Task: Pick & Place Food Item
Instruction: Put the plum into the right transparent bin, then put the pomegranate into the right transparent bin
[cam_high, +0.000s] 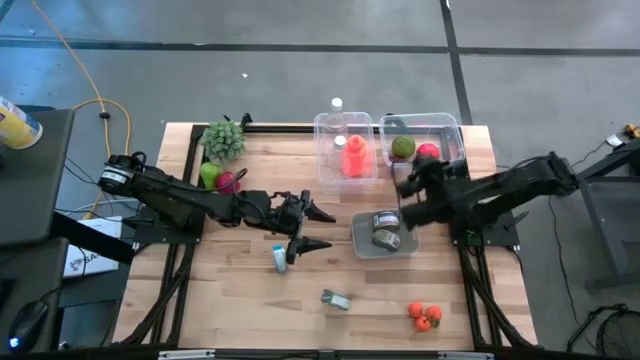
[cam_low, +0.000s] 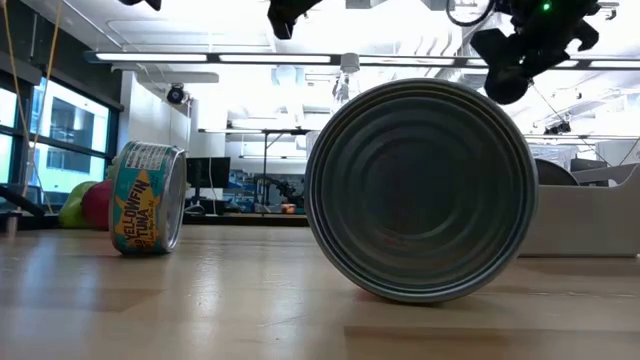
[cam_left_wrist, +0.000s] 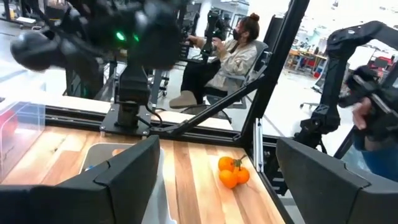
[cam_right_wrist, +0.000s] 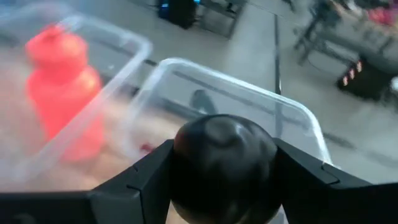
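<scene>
Your right gripper (cam_right_wrist: 224, 180) clamps a dark round fruit (cam_right_wrist: 224, 165), held just above the clear bin (cam_right_wrist: 292, 118), red bottle (cam_right_wrist: 62, 93) beside it. Your left gripper (cam_high: 310, 228) stands wide and empty, tuna can (cam_high: 281, 258) just beneath.

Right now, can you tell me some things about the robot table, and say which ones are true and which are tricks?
1. The right gripper is holding a dark round thing. True.
2. The left gripper is squeezing a can. False: its fingers are open and hold nothing.
3. A red bottle stands in a clear bin. True.
4. The small oranges sit inside the grey tray. False: they lie on the bare wood near the table's front edge.
5. A tuna can lies on its side on the table. True.
</scene>
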